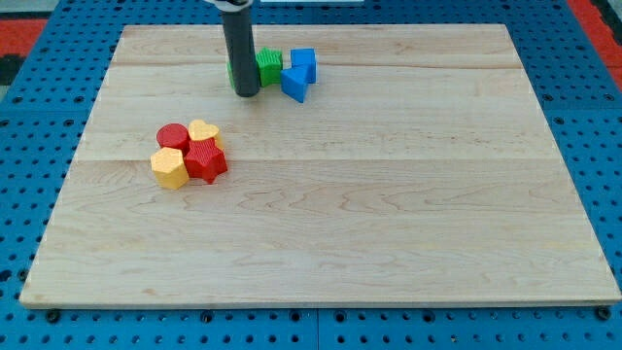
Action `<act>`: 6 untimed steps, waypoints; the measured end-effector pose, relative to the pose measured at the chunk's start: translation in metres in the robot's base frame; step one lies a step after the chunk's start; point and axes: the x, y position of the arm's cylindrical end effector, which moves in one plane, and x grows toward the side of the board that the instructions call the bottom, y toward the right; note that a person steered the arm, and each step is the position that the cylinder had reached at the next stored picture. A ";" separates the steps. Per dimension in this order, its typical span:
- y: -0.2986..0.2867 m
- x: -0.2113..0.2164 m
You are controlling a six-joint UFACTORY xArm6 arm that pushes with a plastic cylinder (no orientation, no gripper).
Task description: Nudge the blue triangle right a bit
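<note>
The blue triangle [294,86] lies near the view's top, a little left of centre. A second blue block [304,64] touches it from above. A green block [268,66] sits just left of that pair, partly hidden by my rod. My tip [245,94] rests on the board about a block's width to the left of the blue triangle, below the green block and apart from the triangle.
A cluster lies at the view's left: a red cylinder [173,136], a yellow heart [203,131], a red star-like block [205,160] and a yellow hexagon [170,168]. The wooden board [389,214] sits on a blue pegboard.
</note>
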 end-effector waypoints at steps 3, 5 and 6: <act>0.018 0.041; 0.021 0.011; 0.041 0.009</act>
